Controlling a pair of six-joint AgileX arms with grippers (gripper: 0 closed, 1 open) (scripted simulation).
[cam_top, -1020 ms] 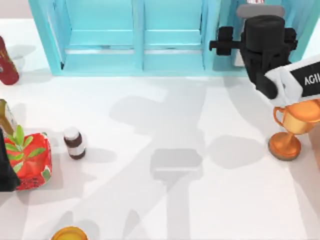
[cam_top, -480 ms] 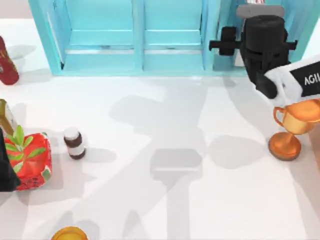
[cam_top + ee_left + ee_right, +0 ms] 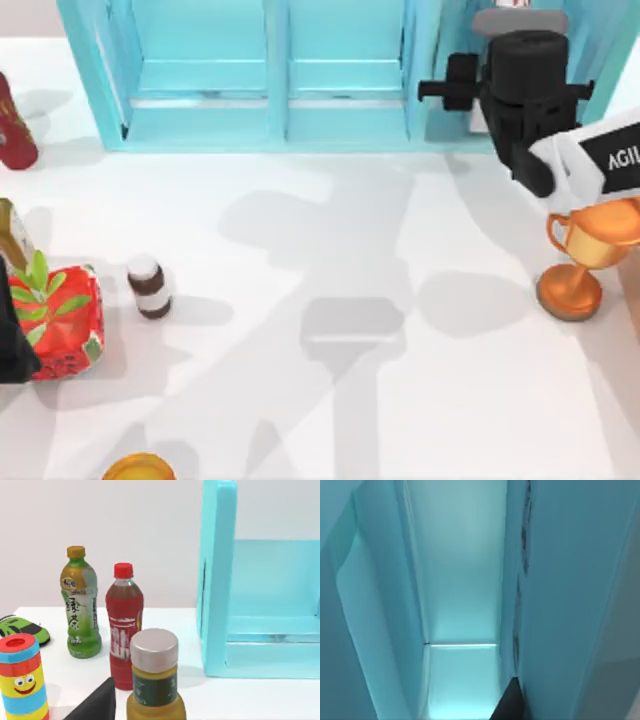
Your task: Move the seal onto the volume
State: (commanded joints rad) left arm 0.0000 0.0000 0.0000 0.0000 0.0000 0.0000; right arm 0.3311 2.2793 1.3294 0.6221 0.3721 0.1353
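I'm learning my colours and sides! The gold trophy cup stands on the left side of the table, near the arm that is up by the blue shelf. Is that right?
Not quite. In the top view the gold trophy cup stands on the right side of the table, not the left. The rest holds: it is near the right arm, whose right gripper is up by the blue shelf.

right arm (image 3: pixel 545 110) reaching far right; left arm (image 3: pixel 12 335) at left edge

A rendered tabletop test scene, not a lived-in room; a plain white counter (image 3: pixel 400 400), a bare wall, a light-blue shelf unit (image 3: pixel 270 80), scattered drink bottles (image 3: pixel 124 625), a trophy (image 3: pixel 585 255).
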